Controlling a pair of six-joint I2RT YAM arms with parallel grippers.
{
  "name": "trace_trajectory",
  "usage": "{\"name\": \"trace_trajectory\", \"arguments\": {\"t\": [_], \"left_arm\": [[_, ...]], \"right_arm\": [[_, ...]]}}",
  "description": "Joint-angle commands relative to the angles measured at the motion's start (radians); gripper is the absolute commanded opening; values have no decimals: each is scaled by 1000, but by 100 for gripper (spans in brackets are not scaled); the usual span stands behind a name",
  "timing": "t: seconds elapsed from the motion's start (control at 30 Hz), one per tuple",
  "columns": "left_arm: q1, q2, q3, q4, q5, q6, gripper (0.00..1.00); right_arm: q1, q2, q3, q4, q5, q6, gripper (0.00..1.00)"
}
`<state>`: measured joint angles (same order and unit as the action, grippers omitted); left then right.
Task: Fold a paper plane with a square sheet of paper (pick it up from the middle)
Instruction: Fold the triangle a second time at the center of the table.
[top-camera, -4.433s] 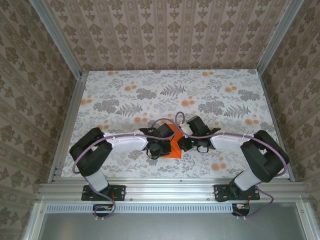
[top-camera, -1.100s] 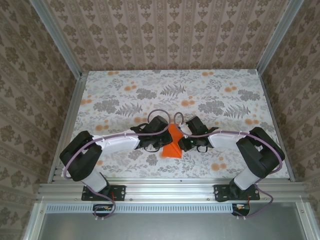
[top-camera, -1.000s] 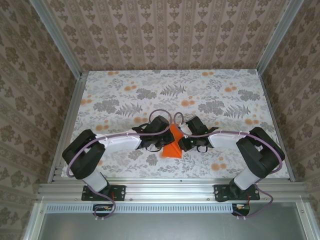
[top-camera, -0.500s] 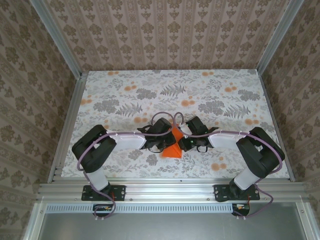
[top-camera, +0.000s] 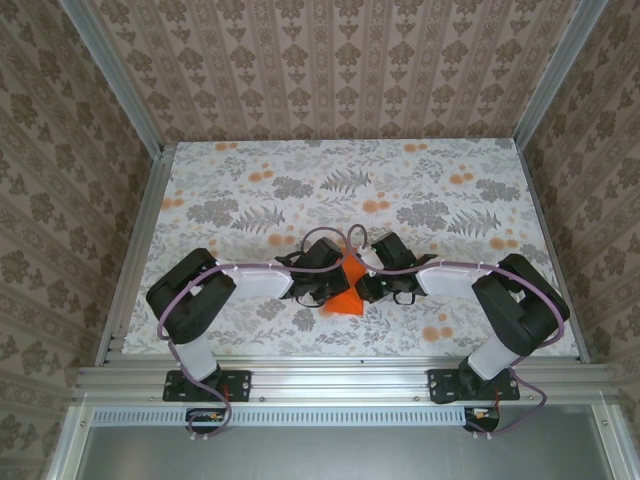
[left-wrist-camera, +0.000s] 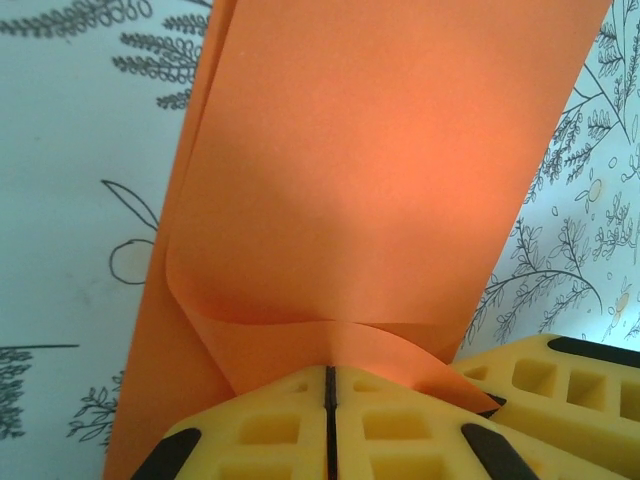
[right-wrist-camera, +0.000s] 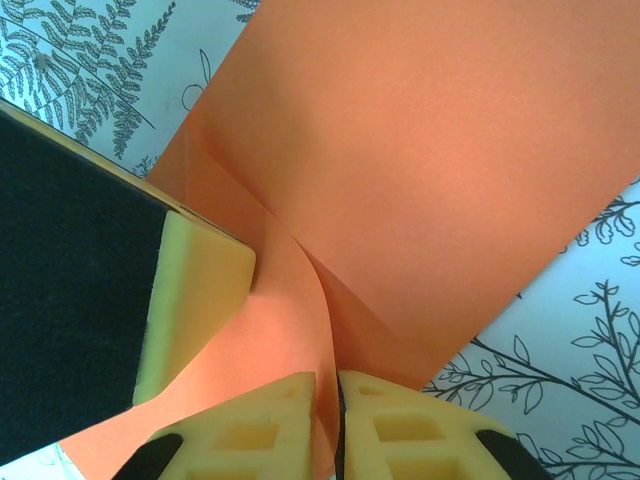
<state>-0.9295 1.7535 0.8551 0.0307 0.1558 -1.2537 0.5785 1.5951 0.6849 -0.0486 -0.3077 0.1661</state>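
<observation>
Item: your square sheet of paper; thin, plain bright orange; folded into overlapping layers, a soft curl at one edge; partly lifted off the table, near its front middle; pinched between the left gripper and the right gripper.

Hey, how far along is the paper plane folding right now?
Early stage. Done: the sheet of paper is picked up and folded in half. In hand: the left tool and right tool both pinch it over the table. Left: no pointed nose or wings yet.
</observation>
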Motion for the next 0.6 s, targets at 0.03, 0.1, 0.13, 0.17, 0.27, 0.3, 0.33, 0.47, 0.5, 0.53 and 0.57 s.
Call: {"name": "trace_trajectory", "arguments": {"t": [0.03, 0.1, 0.13, 0.17, 0.27, 0.3, 0.33, 0.47, 0.5, 0.53, 0.57], "left_arm": [[-6, 35, -28, -48, -22, -26, 9], [-8, 35, -33, -52, -24, -27, 9], [-9, 34, -35, -51, -25, -27, 9], [-10, 32, -38, -52, -29, -27, 9], [-11, 28, -41, -55, -32, -27, 9], [-12, 27, -41, -55, -32, -26, 9], [-11, 27, -41, -55, -32, -26, 9], [-12, 26, -40, -52, -30, -21, 9], [-12, 25, -39, -51, -29, -21, 9], [-13, 24, -38, -51, -29, -21, 9], [-13, 23, -38, -52, -29, -20, 9]], "right_arm": [[-6, -1, 15, -29, -14, 33, 24], [-9, -49, 24, -69, 8, 45, 29], [-15, -81, 22, -85, 18, 56, 32], [-21, -117, 19, -101, 25, 75, 36], [-32, -198, 4, -129, -15, 133, 38], [-32, -240, -1, -134, -45, 145, 38], [-32, -255, -6, -139, -82, 168, 36], [-30, -240, -20, -107, -296, 289, 22], [-29, -229, -23, -96, -322, 314, 19], [-29, -215, -26, -84, -344, 337, 17], [-29, -212, -27, -79, -358, 350, 15]]}}
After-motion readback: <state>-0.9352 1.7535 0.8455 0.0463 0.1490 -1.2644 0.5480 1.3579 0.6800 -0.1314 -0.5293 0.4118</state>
